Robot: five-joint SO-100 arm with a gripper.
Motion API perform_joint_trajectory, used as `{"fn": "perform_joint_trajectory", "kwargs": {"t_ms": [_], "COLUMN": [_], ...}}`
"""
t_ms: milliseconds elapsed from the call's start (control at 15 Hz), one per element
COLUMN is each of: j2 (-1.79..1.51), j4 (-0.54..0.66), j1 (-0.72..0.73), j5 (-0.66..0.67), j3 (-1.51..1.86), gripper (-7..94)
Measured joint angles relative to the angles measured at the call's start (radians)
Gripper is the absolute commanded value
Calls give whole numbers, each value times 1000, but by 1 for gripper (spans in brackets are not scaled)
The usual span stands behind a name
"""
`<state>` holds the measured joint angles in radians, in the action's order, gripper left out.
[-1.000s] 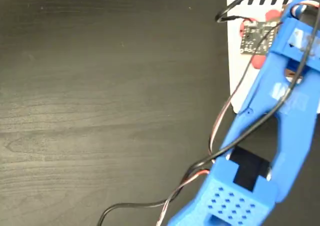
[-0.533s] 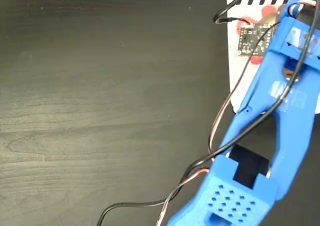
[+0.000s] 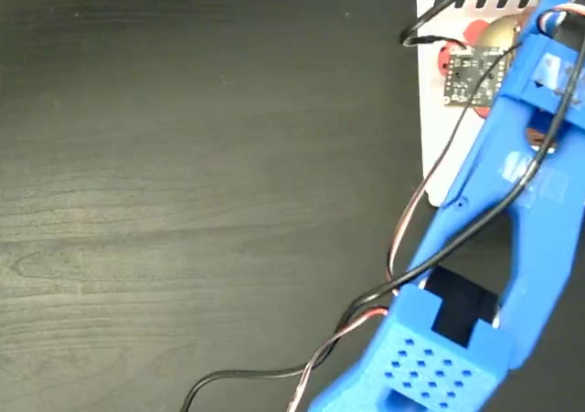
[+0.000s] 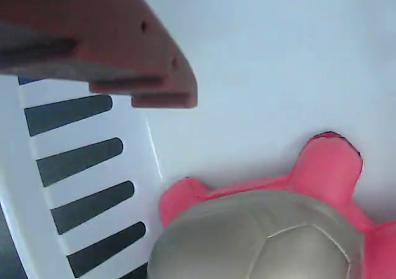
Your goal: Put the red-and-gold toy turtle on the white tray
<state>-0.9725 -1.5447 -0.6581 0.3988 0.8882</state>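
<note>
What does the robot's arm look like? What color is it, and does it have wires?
In the fixed view the arm is bright blue plastic with a grid of little holes near its base. Black, red and white wires run along it, and a small circuit board sits near the tip. In the wrist view, one finger of the hand looks reddish-brown.

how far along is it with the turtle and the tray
Nearly done: in the wrist view the red-and-gold toy turtle lies on the white tray beside its black stripes. The one visible finger is clear of it. Whether the gripper is fully open is hidden. Left: backing the arm away.
</note>
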Motion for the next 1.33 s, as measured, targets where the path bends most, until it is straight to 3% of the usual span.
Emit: {"fn": "perform_joint_trajectory", "kwargs": {"t_ms": [67, 200, 667, 867, 1000, 1133, 1333], "j2": [0, -11, -184, -414, -646, -857, -1141], "j4": [0, 8, 161, 433, 649, 762, 830], "j1": [5, 25, 150, 265, 422, 583, 724], "j5": [-18, -77, -385, -552, -595, -640, -649], "j3": [-8, -57, -84, 209, 518, 770, 1085], "gripper": [38, 0, 0, 0, 0, 0, 0]}}
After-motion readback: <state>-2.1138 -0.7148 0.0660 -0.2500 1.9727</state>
